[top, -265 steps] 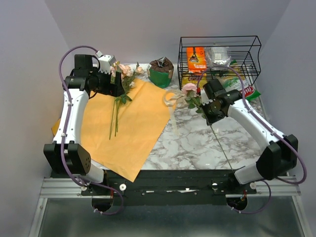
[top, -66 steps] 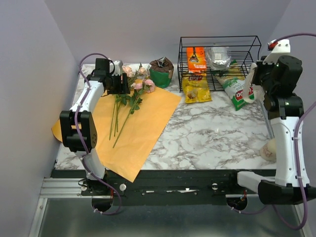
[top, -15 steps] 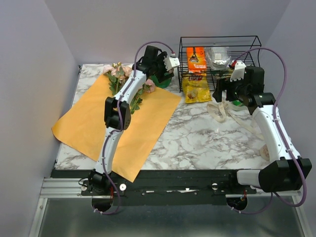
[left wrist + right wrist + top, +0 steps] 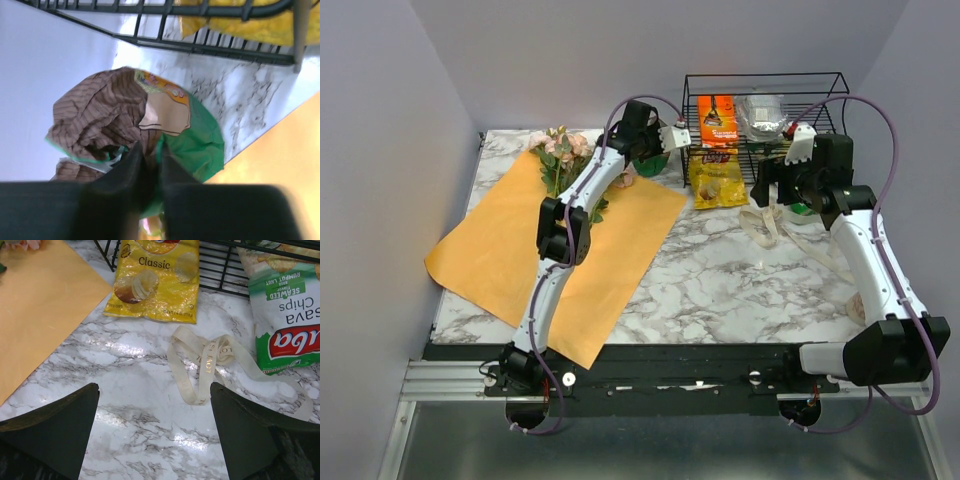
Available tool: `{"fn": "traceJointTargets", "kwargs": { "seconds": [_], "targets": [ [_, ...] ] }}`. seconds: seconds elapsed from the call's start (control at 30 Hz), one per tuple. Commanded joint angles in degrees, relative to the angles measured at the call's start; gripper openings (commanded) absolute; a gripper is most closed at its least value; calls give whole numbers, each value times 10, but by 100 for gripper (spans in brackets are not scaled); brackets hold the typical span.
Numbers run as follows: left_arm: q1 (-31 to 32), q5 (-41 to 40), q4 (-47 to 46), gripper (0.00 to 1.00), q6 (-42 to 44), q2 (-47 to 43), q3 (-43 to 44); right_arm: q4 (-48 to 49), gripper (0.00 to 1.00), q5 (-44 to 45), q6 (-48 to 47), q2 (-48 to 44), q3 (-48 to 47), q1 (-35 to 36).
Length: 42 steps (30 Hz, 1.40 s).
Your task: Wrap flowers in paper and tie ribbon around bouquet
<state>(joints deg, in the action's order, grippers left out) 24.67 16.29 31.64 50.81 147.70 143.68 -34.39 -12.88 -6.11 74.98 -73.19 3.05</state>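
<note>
Green and brown packet is being gripped: right claw [image 4: 154,390] only hovers open near the ribbon; left claw [image 4: 150,147] nearly closed.

The top external camera shows you the whole worktop [image 4: 740,290] at long range, looking down from above and behind its near edge. The left wrist camera sits very close behind the left gripper [image 4: 149,149], facing the green and brown packet [image 4: 100,115] at the far edge. The right wrist camera looks down past the right gripper [image 4: 154,386] at closer range, onto the far right area around the ribbon [image 4: 205,360]. You see the wire basket [image 4: 210,50], the yellow chip bag [image 4: 155,280] and the orange paper [image 4: 45,315] in all three views.
</note>
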Motion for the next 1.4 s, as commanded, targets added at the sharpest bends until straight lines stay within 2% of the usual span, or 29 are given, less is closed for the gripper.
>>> {"fn": "traceJointTargets", "kwargs": {
  "seconds": [0.0,0.33,0.53,0.63,0.77,0.9,1.0,1.17,1.27,1.33,1.37],
  "targets": [
    [-1,-19,42,0,-18,-18,-45,-16,100,11,-9,4,-27,4],
    [-1,-27,-65,0,-108,-176,-128,-18,100,15,1,-14,-42,5],
    [5,1,-22,0,-131,-242,-124,-14,100,18,32,-16,-53,5],
    [14,35,2,0,-136,-297,-181,-14,100,22,52,-15,-63,4],
    [39,59,38,0,-106,-385,-284,-26,100,43,79,-9,-82,5],
    [62,87,139,0,-57,-427,-327,-33,100,67,95,-16,-90,4],
    [95,73,165,0,-1,-457,-372,-31,100,87,101,-26,-86,4],
    [175,52,146,0,41,-468,-407,-30,100,111,120,-39,-60,-22],
    [227,56,92,0,74,-451,-425,-28,100,112,126,-63,-36,-68],
    [249,63,21,0,77,-434,-440,-18,100,117,125,-80,-22,-99],
    [268,69,-6,0,74,-413,-444,-14,100,111,126,-96,-10,-135]
  ]
}}
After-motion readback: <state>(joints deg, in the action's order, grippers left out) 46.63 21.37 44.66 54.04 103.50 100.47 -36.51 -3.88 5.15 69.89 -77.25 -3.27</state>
